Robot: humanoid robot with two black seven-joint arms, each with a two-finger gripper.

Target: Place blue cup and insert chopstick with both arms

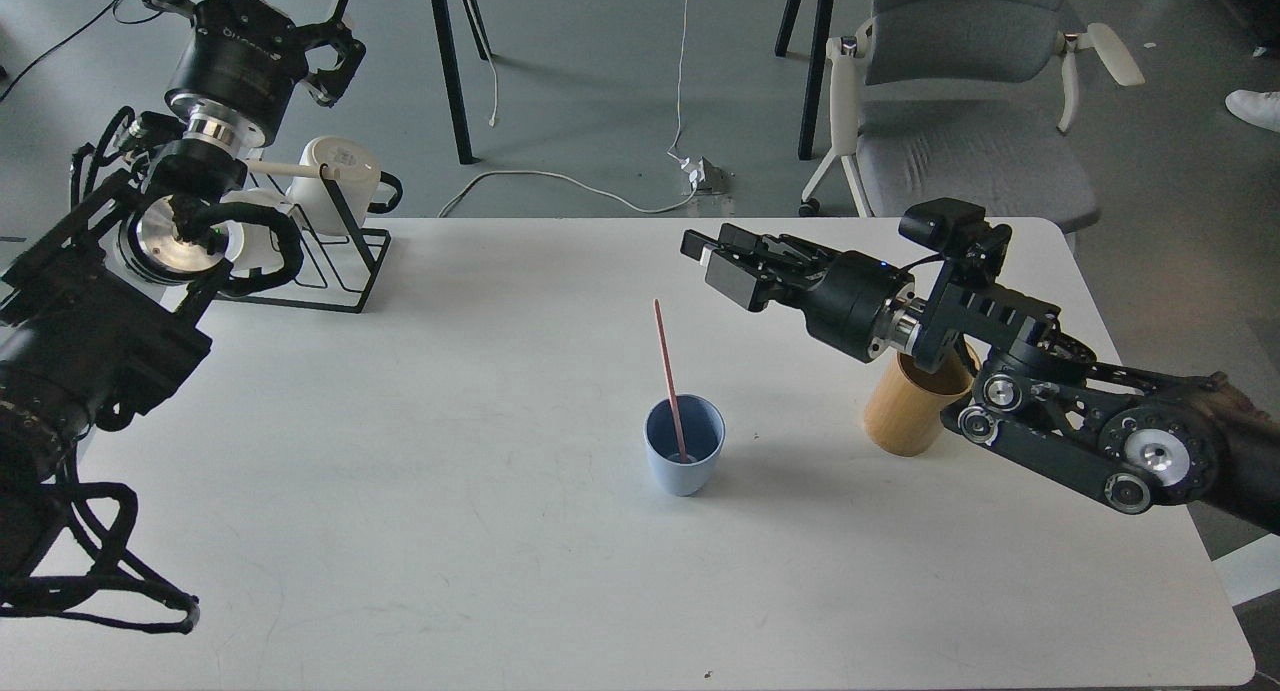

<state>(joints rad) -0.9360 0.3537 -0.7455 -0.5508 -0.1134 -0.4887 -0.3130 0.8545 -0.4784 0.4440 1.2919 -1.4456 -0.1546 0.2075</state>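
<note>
The blue cup (685, 457) stands upright on the white table (450, 531), near its middle. The pink chopstick (667, 368) stands in the cup, leaning to the upper left against its rim, free of any gripper. My right gripper (712, 258) is open and empty, above and to the right of the stick's top end. My left gripper (322, 33) is open and empty, raised high at the far left above the mug rack.
A tan wooden cylinder (908, 413) stands right of the cup, partly behind my right arm. A black wire rack (330, 261) with white mugs (335, 176) sits at the table's back left. A grey chair (960, 121) and cables lie beyond the table.
</note>
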